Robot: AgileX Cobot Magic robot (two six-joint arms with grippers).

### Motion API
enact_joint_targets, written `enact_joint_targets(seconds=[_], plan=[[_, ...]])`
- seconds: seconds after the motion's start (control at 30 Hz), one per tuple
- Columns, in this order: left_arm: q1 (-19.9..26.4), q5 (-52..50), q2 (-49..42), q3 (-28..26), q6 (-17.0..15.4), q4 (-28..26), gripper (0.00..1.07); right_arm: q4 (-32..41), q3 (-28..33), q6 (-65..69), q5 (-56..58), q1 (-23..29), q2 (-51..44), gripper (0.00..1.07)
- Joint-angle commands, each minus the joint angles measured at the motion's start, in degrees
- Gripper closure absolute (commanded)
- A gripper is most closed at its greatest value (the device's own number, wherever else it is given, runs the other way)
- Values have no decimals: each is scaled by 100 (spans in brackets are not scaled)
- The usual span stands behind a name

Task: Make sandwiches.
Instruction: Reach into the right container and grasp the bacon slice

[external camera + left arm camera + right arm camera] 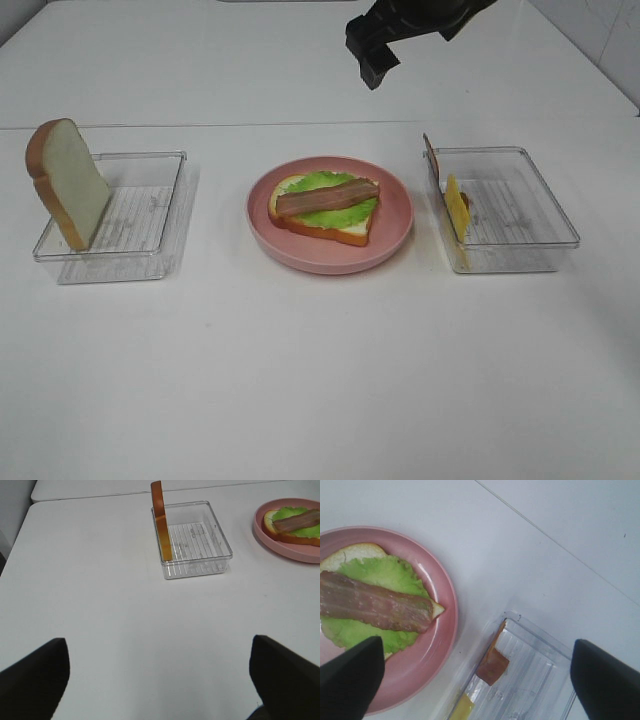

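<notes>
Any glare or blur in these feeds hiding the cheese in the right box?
Exterior high: even light, soft shadows, cheese sharp. Right wrist: cheese soft at the frame edge, gripper fingers dark blurs. Left wrist: no glare, plate cropped.

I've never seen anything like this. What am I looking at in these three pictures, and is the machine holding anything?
This is a robot with two arms, each ending in a two-fingered gripper. One picture looks down from a high camera; the other two come from cameras on the wrists. On the table sit a plate with bread, lettuce and bacon, a left tray with a standing slice, and a right tray with cheese. The left gripper and right gripper are open, holding nothing.
</notes>
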Motion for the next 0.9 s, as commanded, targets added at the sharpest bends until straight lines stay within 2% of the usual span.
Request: enact_joint_targets(seconds=[0.03,0.27,0.4,0.57,0.9], plan=[[11,-34,-69,6,11,-52,17,-241,-34,189,178,-23,-46,8],[11,-34,-69,6,11,-52,17,-264,-34,309,286,-160,-46,8],[11,-34,-69,6,11,-52,17,172,-34,298,350,-630,-46,8],[11,-34,-69,6,11,-52,17,424,-34,298,367,-957,-29,8],[11,-34,-69,6,11,-52,17,458,-34,269,286,-957,355,8]])
